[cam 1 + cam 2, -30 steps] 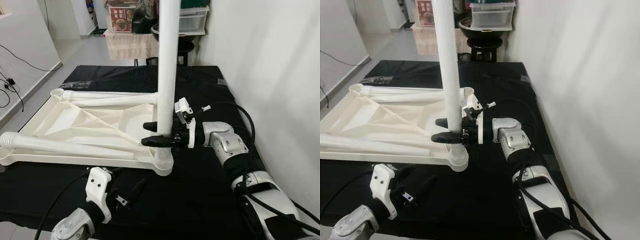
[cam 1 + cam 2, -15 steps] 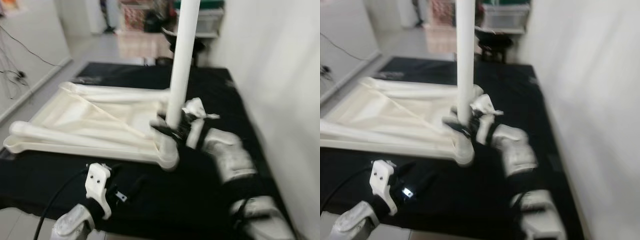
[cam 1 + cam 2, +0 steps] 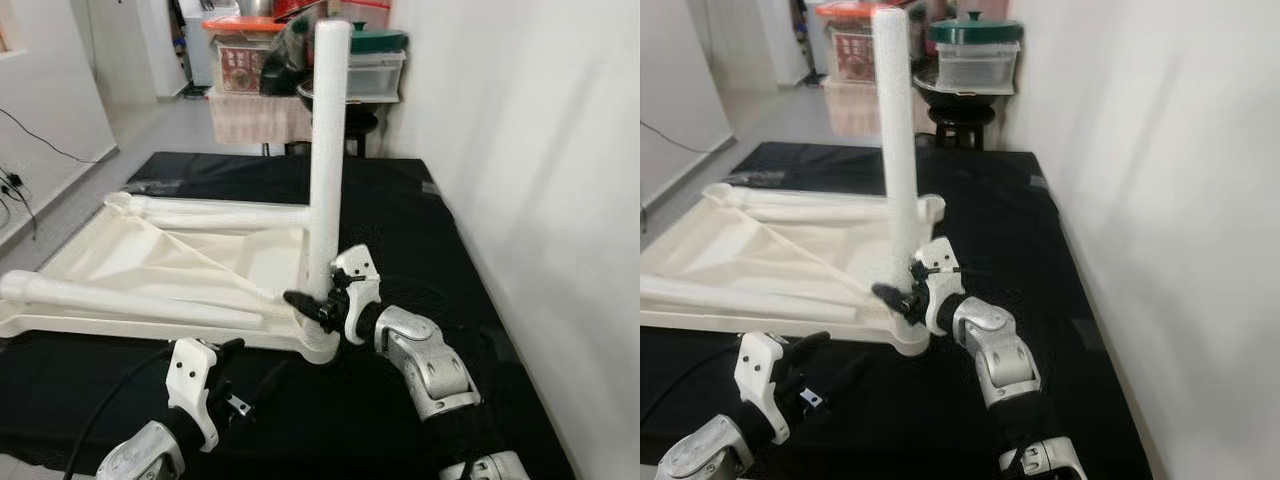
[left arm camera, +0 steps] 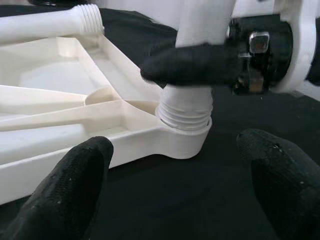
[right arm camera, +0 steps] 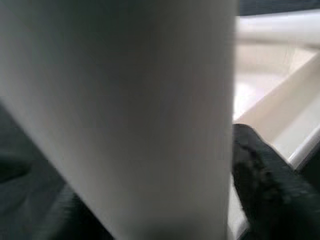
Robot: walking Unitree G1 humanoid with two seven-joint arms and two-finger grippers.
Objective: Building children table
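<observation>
A white tabletop (image 3: pixel 150 255) lies upside down on a black mat. One white leg (image 3: pixel 325 150) stands upright in the corner socket (image 3: pixel 322 345) nearest me on the right. My right gripper (image 3: pixel 318 298) is open around this leg just above the socket's thread; the leg (image 5: pixel 125 100) shows close up between its fingers (image 5: pixel 265 185). Two more legs lie flat on the tabletop, one along the far edge (image 3: pixel 210 212) and one along the near edge (image 3: pixel 120 297). My left gripper (image 3: pixel 250 365) hovers low over the mat in front of the socket (image 4: pixel 185 122), open, with nothing between its fingers (image 4: pixel 65 200).
The black mat (image 3: pixel 400 210) reaches a white wall (image 3: pixel 530 150) close on the right. A stool (image 3: pixel 960 110) with storage boxes (image 3: pixel 975 55) stands beyond the mat's far edge. Cables (image 3: pixel 20 185) lie on the floor at the left.
The camera has shifted, so the leg's top end now shows. My right gripper is now open around the upright leg, a little nearer the socket. The left gripper remains open in front.
</observation>
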